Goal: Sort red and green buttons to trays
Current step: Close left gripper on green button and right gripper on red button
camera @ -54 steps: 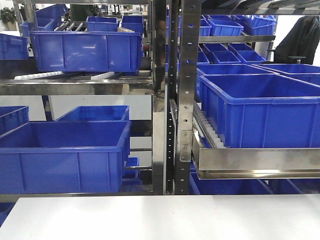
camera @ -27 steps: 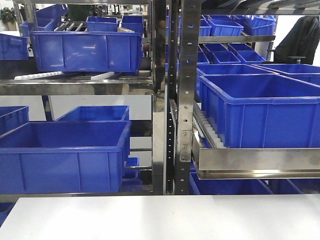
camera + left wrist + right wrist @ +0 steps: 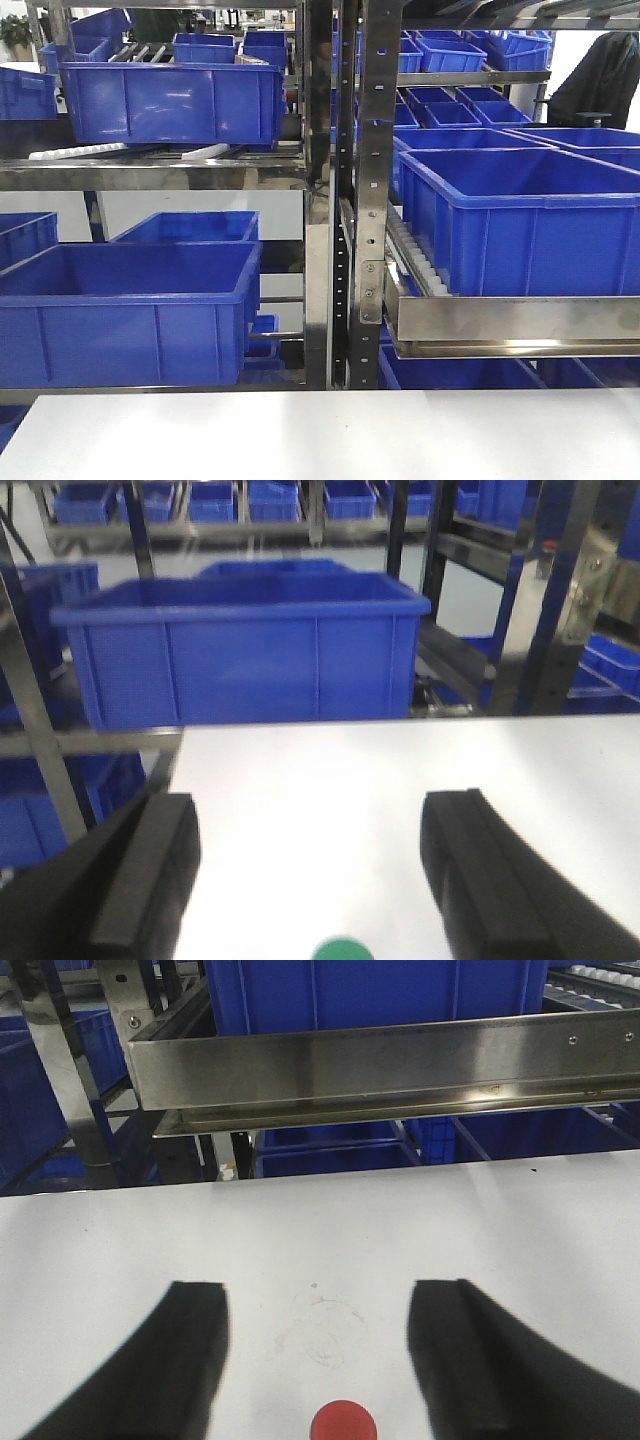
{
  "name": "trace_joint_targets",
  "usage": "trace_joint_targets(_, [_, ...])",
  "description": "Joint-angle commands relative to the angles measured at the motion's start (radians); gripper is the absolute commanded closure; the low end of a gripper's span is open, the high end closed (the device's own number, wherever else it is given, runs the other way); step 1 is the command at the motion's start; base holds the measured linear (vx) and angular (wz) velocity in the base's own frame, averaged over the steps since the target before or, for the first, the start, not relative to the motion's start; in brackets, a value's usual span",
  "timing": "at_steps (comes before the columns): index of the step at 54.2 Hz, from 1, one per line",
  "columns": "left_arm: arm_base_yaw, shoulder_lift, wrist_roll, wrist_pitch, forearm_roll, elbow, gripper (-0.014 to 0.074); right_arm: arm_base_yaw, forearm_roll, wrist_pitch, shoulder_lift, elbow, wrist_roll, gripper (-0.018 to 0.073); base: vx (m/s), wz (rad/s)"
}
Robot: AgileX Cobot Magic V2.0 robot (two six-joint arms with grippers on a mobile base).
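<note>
In the left wrist view my left gripper (image 3: pixel 310 815) is open over the white table (image 3: pixel 320 770). A small round green piece (image 3: pixel 342 950) shows between its fingers at the bottom edge, cut off by the frame. In the right wrist view my right gripper (image 3: pixel 320 1300) is open over the table. A small round red piece (image 3: pixel 343 1422) lies between its fingers at the bottom edge. Both look like button caps, but their bodies are hidden. Neither gripper holds anything. The green and red trays are out of view, and neither gripper shows in the front view.
Metal racks (image 3: pixel 345 200) with deep blue crates (image 3: pixel 130 310) stand behind the table's far edge (image 3: pixel 330 395). A steel shelf rail (image 3: pixel 380 1060) hangs beyond the table in the right wrist view. A blue crate (image 3: pixel 240 645) sits beyond the table's left corner in the left wrist view.
</note>
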Motion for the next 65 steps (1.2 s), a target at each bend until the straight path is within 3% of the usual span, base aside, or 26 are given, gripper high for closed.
trace_joint_targets(1, [-0.001, 0.056, 0.037, 0.005, -0.059, -0.033, 0.0, -0.004, -0.001, -0.076, 0.014, -0.034, -0.002, 0.0003, 0.0, 0.0])
trace_joint_targets(11, [-0.001, 0.24, 0.255, -0.006, -0.207, -0.033, 0.0002, -0.004, -0.001, -0.051, 0.014, -0.034, -0.002, -0.0003, 0.0, 0.0])
trace_joint_targets(16, [-0.001, 0.346, 0.326, -0.051, -0.232, -0.033, 0.0002, -0.004, -0.001, -0.046, 0.014, -0.034, -0.002, -0.0003, 0.0, 0.0])
trace_joint_targets(28, [-0.001, 0.561, 0.332, -0.231, -0.231, -0.033, 0.0002, -0.004, -0.002, -0.046, 0.014, -0.034, -0.002, -0.0003, 0.0, 0.0])
trace_joint_targets(50, [-0.001, 0.878, 0.332, -0.442, -0.274, -0.036, 0.0002, -0.004, -0.008, 0.072, 0.014, -0.034, -0.002, -0.0003, 0.0, 0.0])
trace_joint_targets(65, [-0.001, 0.994, 0.332, -0.505, -0.284, -0.036, 0.0002, -0.004, -0.012, 0.08, 0.014, -0.034, -0.002, -0.0003, 0.0, 0.0])
